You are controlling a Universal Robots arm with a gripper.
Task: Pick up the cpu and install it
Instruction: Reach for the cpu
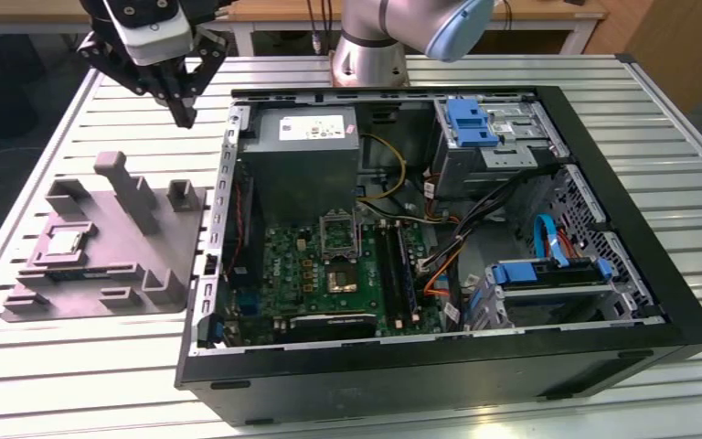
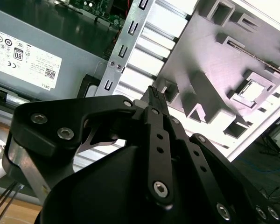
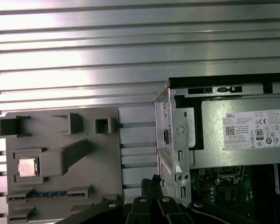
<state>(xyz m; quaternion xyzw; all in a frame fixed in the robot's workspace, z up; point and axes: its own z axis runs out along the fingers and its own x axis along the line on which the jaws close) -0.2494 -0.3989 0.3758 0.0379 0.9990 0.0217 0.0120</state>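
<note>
The gripper (image 1: pixel 186 117) hangs with its fingers closed together and nothing between them. It is over bare slatted tabletop (image 1: pixel 70 384), just outside the corner of the open computer case (image 1: pixel 388 384). On the exterior view's left, the grey fixture (image 1: pixel 143 265) sits just beside the case's side wall, leaving only a narrow strip between them. The cpu (image 1: pixel 65 242) lies flat in a square recess of the fixture, near the edge farthest from the case, silver top up. Being square, it shows no long axis, and its edges run parallel to the fixture's. Nothing stands over it. One tall upright post rises between it and the case. Inside the case, the socket (image 1: pixel 341 276) sits on the green board.
</note>
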